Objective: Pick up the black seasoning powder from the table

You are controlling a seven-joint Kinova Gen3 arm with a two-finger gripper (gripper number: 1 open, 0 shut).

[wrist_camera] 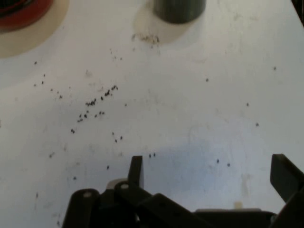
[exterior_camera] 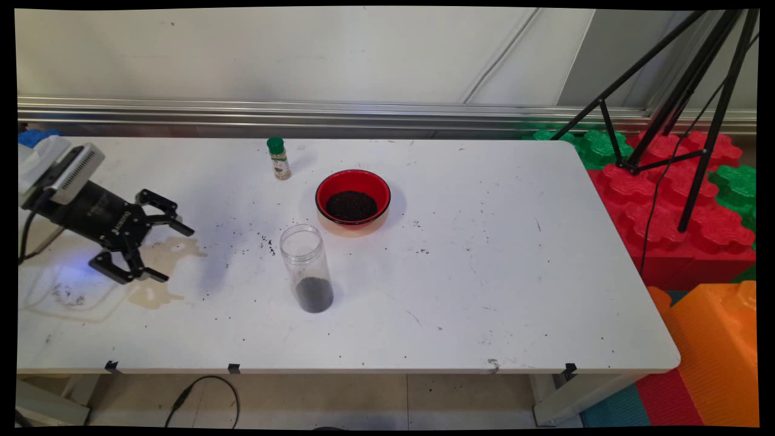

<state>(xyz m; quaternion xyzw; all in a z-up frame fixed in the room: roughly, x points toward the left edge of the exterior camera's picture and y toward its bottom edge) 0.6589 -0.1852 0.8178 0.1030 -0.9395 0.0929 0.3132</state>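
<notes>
The black two-finger pincer (exterior_camera: 158, 251) sits at the left of the main view, above the white surface (exterior_camera: 484, 290), with its fingers spread wide apart and nothing between them. In the hand view the pincer (wrist_camera: 209, 173) shows the same condition: one fingertip (wrist_camera: 136, 167) stands at lower centre and the other at the lower right edge, with bare surface (wrist_camera: 190, 109) visible in the gap.

Directly under and beside the pincer in the main view lies its pale brown shadow on the surface. Left of the shadow, at the lower left of the frame, lies a faint outline; what it is cannot be told.

Fine black grains (exterior_camera: 265, 243) are scattered over the surface to the right of the pincer. In the hand view these grains (wrist_camera: 97, 102) form a loose cluster at centre left.

Further right, near the frame centre, stands an upright clear plastic jar (exterior_camera: 307, 267) with no lid, its bottom part filled with dark granular material. Its base (wrist_camera: 179, 10) appears at the top edge of the hand view.

Above and right of the jar stands a red round bowl (exterior_camera: 353, 198) holding a mound of dark grains; its rim (wrist_camera: 21, 12) shows at the upper left of the hand view. The jar and bowl are near each other but apart.

Up and left of the bowl stands a small spice bottle with a green cap (exterior_camera: 278, 158).

At the right of the frame, beyond the surface edge, are a black tripod (exterior_camera: 684, 109) and red, green and orange interlocking blocks (exterior_camera: 666, 206).
</notes>
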